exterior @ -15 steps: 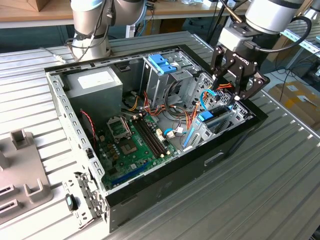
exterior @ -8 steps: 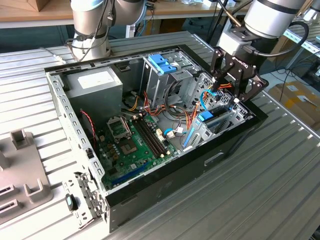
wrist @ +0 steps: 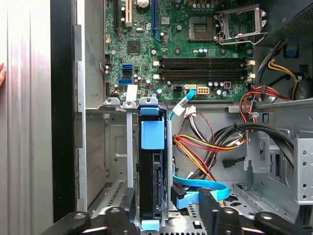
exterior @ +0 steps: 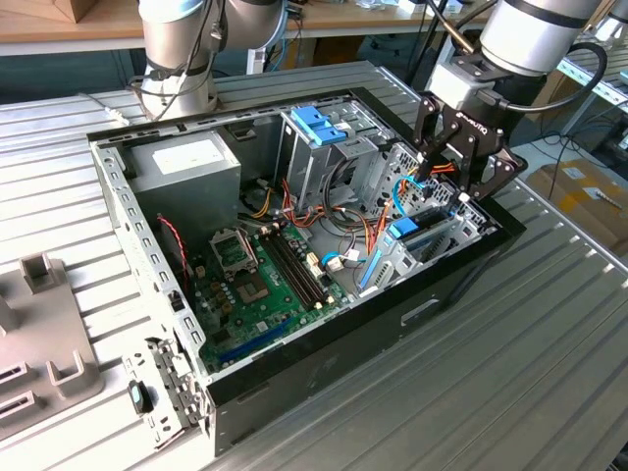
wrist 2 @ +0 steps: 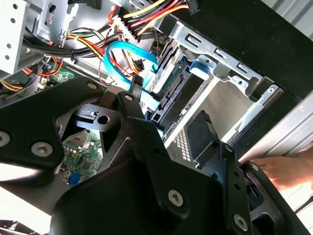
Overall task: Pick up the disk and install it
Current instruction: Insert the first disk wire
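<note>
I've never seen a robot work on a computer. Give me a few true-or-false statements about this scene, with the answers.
1. The computer case lies open, with the motherboard showing. True.
2. The disk lies flat outside the case. False: in the first wrist view it stands on edge in the drive bay inside the case.
3. The gripper hangs over the middle of the motherboard. False: it is above the drive bay, at the case's corner on the exterior view's right.
4. A person's hand shows beside the case. True.
</note>
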`<act>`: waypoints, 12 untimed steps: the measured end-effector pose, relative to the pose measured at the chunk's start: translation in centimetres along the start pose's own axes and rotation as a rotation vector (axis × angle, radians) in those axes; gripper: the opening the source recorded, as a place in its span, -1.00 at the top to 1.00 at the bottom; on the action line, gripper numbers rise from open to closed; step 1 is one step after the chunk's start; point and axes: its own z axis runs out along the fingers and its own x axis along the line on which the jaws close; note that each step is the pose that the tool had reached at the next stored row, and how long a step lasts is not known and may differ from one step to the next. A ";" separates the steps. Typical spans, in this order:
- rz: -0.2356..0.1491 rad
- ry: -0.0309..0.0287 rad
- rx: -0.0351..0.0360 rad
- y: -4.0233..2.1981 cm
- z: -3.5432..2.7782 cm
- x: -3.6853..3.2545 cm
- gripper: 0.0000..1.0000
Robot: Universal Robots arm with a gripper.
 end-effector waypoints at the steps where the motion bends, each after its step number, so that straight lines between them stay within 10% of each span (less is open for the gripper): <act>1: 0.000 0.0000 0.0000 0.00 0.00 0.00 -0.11; 3: 0.000 0.0001 0.0000 0.00 0.00 0.01 0.25; 12: 0.000 0.0000 0.0000 0.00 0.01 0.01 0.68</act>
